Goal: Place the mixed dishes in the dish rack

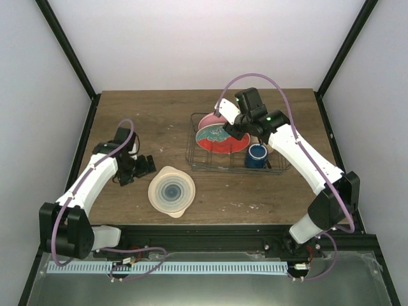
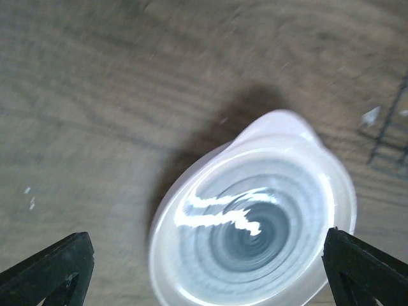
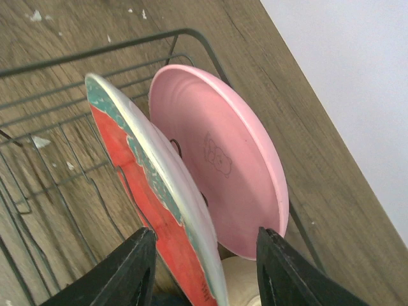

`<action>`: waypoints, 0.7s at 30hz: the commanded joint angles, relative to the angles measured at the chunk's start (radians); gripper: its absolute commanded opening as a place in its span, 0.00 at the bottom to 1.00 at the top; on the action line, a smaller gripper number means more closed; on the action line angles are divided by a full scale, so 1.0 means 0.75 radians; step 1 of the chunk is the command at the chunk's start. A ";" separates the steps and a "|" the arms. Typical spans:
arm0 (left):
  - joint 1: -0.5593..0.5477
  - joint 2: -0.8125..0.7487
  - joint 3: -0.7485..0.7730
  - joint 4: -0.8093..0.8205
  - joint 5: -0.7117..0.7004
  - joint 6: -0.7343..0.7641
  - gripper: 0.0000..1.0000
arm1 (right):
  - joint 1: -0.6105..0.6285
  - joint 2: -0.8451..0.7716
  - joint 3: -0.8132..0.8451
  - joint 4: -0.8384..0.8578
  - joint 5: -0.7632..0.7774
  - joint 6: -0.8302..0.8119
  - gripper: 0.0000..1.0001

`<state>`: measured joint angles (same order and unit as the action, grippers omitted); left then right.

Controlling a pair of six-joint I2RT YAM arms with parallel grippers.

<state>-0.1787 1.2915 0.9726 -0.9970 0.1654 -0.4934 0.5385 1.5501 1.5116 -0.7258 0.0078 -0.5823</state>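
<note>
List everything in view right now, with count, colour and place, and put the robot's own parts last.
table: one, brown wood, under everything
dish rack: one, dark grey wire, a little right of the table's centre
pink plate: one, pink, on edge in the rack
red plate: one, red with teal flowers, on edge beside the pink plate
mug: one, dark blue, in the rack's near right part
cream bowl: one, cream, low in the rack, mostly hidden
blue-ringed plate: one, pale, flat on the table left of the rack
left arm: one, white; left tool open above the blue-ringed plate
right arm: one, white; right tool closing around the red plate's rim
</note>
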 commanded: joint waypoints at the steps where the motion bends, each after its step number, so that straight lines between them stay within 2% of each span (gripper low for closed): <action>1: -0.013 -0.059 -0.110 -0.084 -0.040 -0.002 1.00 | 0.033 0.039 0.111 -0.051 -0.012 0.216 0.40; 7: -0.063 -0.078 -0.244 -0.015 -0.021 -0.032 1.00 | 0.065 0.143 0.237 -0.072 0.003 0.385 0.25; 15: -0.100 0.009 -0.241 0.012 -0.049 -0.042 1.00 | 0.103 0.169 0.275 -0.096 0.023 0.458 0.24; 21: -0.139 0.183 -0.215 0.041 -0.088 -0.013 0.99 | 0.110 0.161 0.265 -0.105 0.045 0.470 0.24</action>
<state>-0.2684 1.3697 0.7891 -0.9886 0.1310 -0.5171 0.6132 1.6806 1.6741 -0.7872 0.0208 -0.2581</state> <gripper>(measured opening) 0.995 0.237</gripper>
